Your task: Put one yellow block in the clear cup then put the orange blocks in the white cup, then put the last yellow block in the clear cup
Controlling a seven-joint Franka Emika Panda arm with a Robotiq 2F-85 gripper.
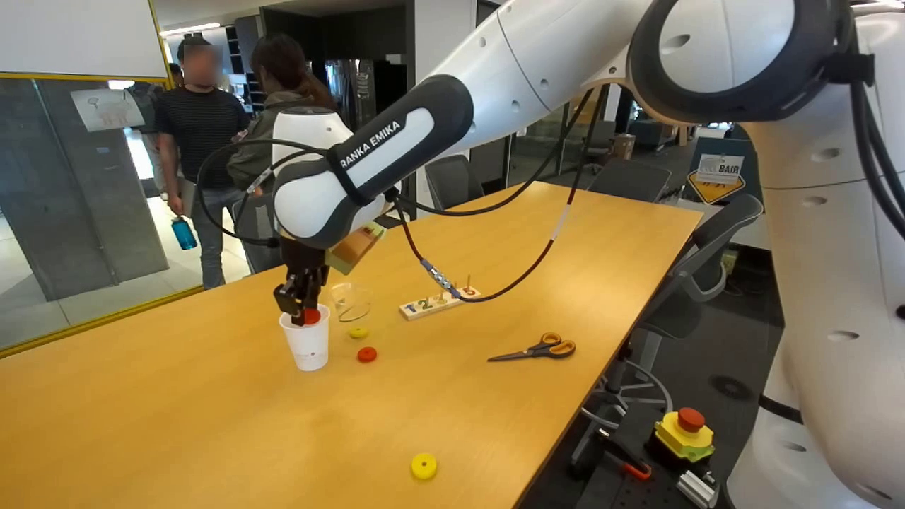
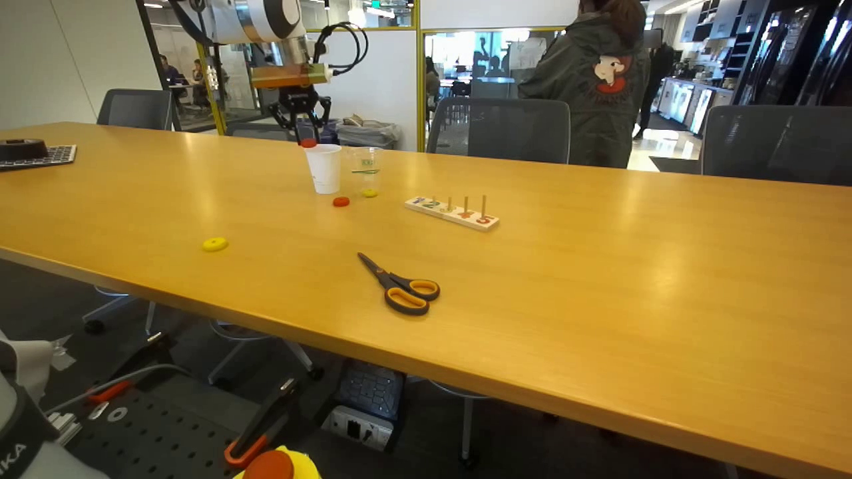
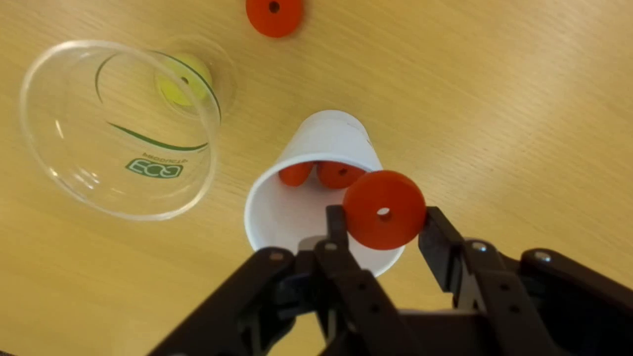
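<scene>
Where the table [image 1: 177,424] comes closest to me, a lone yellow block [image 1: 424,466] lies flat near the edge, and below, off to the side, a red button [image 1: 691,419] tops a yellow box [image 1: 682,440]. Farther in, orange-handled scissors [image 1: 541,348] lie flat, well apart from that block. A loose orange block [image 1: 367,355] lies near the white cup [image 1: 309,350], which stands upright with two more orange blocks [image 3: 332,177] showing inside. Right at its rim the gripper [image 3: 384,217] grasps another orange block [image 3: 400,210] from both sides; whether any of that piece dips below the rim, I can't tell. Crowding close beside is the clear cup [image 3: 148,141], also upright, a second yellow block [image 3: 179,86] at its bottom. Past them sits a numbered wooden board [image 1: 431,305] with upright pegs, and a cable [image 1: 440,276] droops from the robot arm [image 1: 523,78], partly blocking my view of it. The table's surface is honey-coloured and wood-grained, shiny where light catches it. Mesh-backed chairs [image 2: 499,130] line the far side, and beyond them stand a man in a dark striped shirt [image 1: 198,131], holding a blue bottle [image 1: 184,233], and somebody in a green jacket [image 2: 579,113], near a glass wall [image 1: 106,205] edged in yellow. Deeper still, a row of white-fronted cabinets [image 2: 685,100] stands along a shiny floor [image 2: 655,143].
</scene>
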